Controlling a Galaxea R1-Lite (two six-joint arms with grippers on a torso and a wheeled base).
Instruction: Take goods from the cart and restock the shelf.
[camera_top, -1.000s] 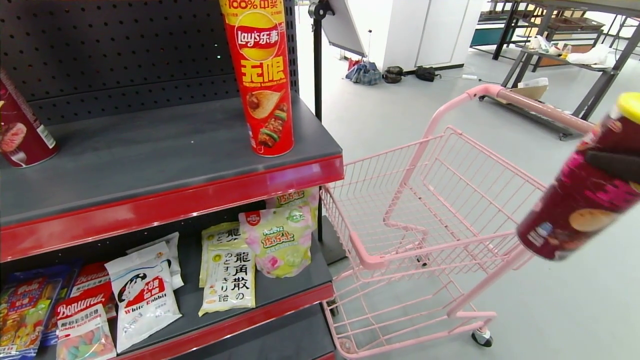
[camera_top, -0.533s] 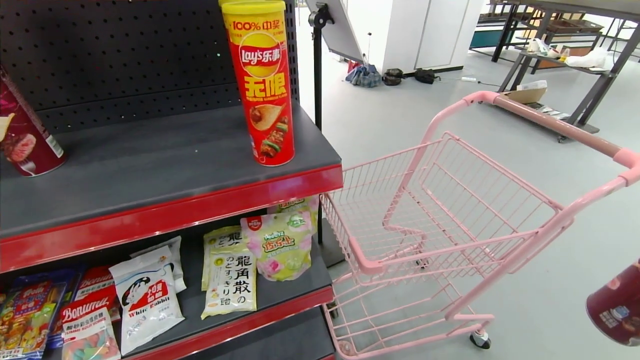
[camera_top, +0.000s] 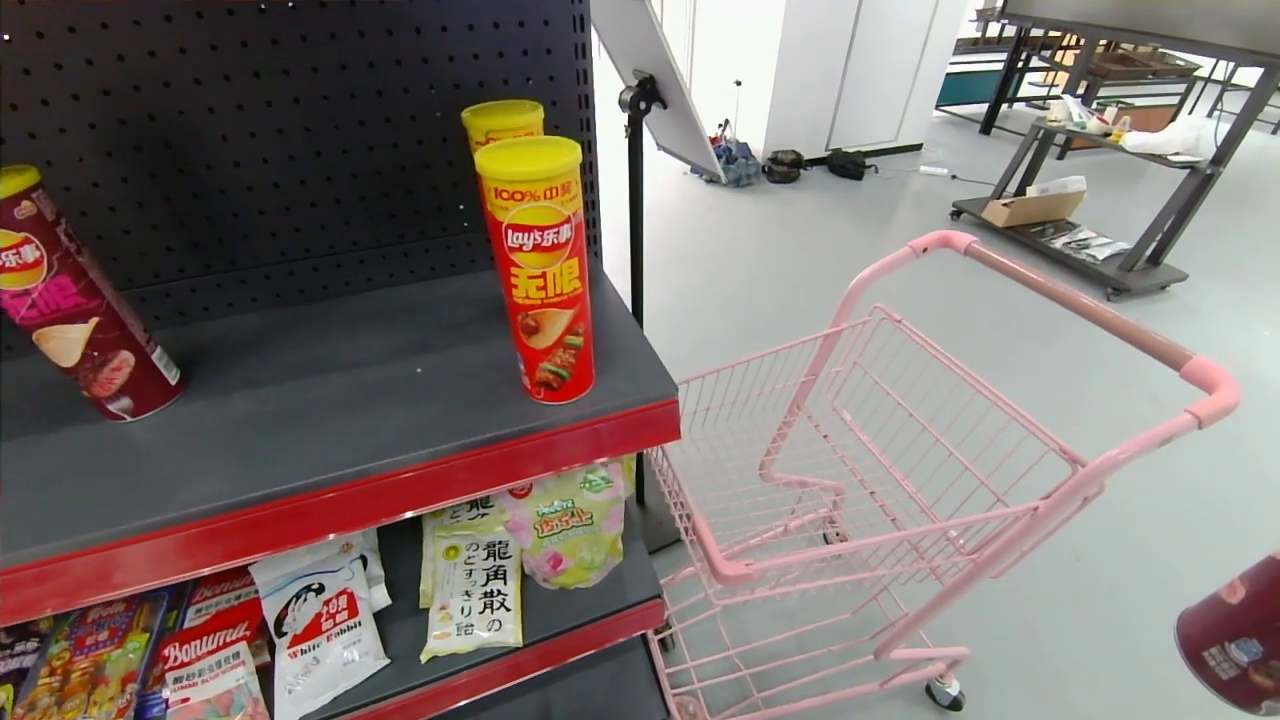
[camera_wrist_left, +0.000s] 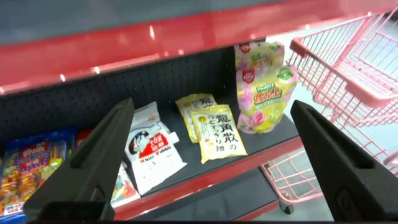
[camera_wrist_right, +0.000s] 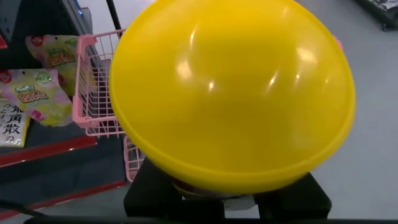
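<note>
Clamping a shelf-bound maroon chip can (camera_top: 1235, 640), the right gripper (camera_wrist_right: 227, 199) hangs beside the pink cart (camera_top: 1075, 310), left gripper (camera_wrist_left: 211, 106) gaping empty.

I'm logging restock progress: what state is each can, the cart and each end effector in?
Red can: upright on upper shelf, lidded.
Shelf maroon can: standing on upper shelf, lidded.
Held maroon can: gripped, off the shelf, lidded.
Cart: basket empty.
Left end effector: open, empty.
Right end effector: shut on held maroon can.
</note>
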